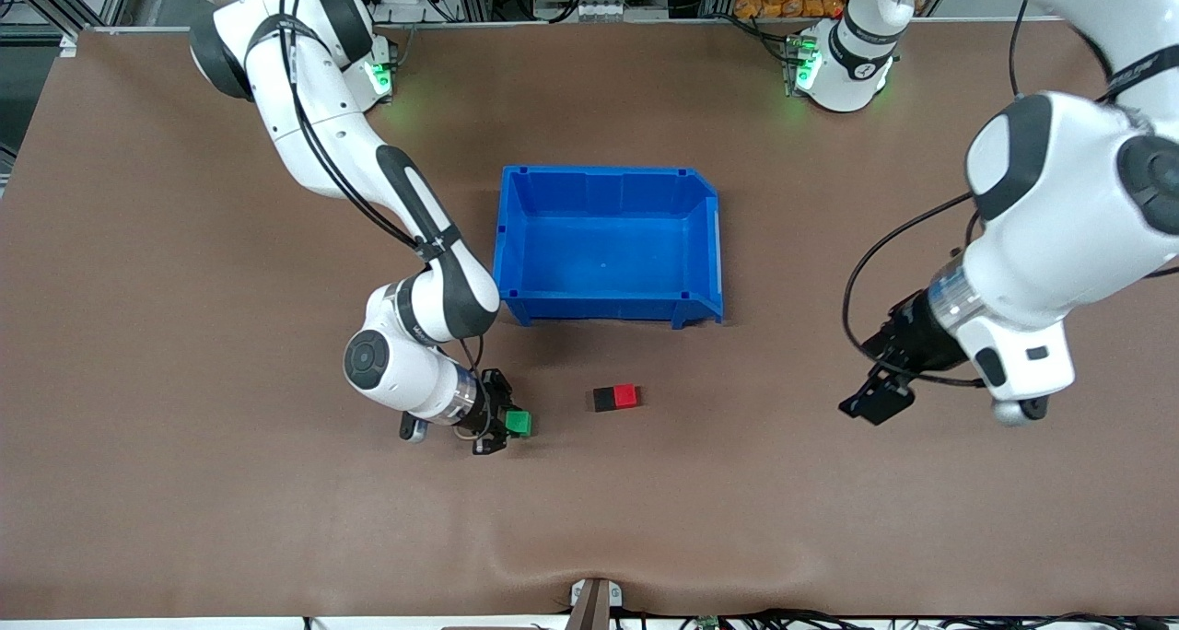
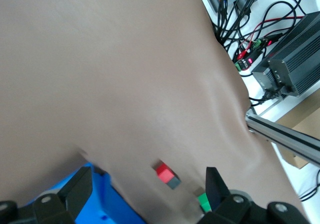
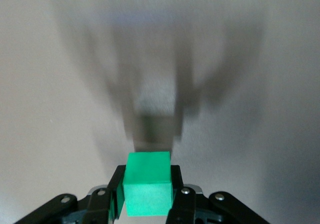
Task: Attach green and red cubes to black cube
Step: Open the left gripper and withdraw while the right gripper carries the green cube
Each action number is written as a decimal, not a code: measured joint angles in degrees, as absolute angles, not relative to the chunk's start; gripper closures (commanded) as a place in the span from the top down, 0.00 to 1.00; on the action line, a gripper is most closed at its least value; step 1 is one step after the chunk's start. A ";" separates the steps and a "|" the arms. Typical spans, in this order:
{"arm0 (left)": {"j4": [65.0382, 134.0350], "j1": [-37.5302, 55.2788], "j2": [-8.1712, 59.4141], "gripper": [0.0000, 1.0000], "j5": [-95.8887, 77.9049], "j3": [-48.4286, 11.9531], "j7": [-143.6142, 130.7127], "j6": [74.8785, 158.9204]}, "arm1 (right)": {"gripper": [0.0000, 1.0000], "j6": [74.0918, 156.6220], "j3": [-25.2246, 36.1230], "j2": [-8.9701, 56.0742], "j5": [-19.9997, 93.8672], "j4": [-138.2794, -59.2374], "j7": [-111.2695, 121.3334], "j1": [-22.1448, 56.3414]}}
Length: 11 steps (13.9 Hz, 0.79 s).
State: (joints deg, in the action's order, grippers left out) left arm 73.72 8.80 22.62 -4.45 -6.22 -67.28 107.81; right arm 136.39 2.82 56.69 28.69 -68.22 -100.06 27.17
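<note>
a robotics lab: two franka arms (image 1: 368, 169) bolted at a brown tabletop (image 1: 184, 335), aluminium framing, power supplies (image 2: 292, 54) and cabling.

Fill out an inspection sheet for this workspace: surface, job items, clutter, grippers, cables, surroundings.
Surface: brown table mat, rippled near the front camera's edge.
Job items: red cube and black cube touching side by side on the mat, nearer the front camera than the blue bin; green cube held apart from them, toward the right arm's end.
Clutter: the blue bin, nothing seen inside.
Grippers: right gripper shut on the green cube, low over the mat; left gripper open, holding nothing, moving over bare mat at the left arm's end.
Cables: black cables along both arms.
Surroundings: power boxes and wiring off the table edge.
</note>
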 measured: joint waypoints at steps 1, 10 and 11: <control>76.10 7.53 20.25 1.00 -4.40 -6.21 -64.14 106.84 | 0.00 136.75 2.82 56.88 28.69 -67.83 -100.88 27.66; 91.56 1.63 3.27 1.00 -4.40 -6.07 -42.07 100.08 | 0.00 138.55 2.82 57.63 28.70 -66.78 -104.36 31.75; 92.60 1.61 2.17 1.00 -4.40 -5.94 -39.26 99.07 | 0.00 138.55 2.82 57.73 28.70 -66.76 -104.45 32.09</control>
State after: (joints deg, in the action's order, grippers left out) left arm 92.60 1.61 2.17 -4.40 -5.94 -39.26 99.07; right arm 138.55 2.82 57.73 28.70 -66.76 -104.45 32.09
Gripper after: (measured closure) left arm 0.000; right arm 0.604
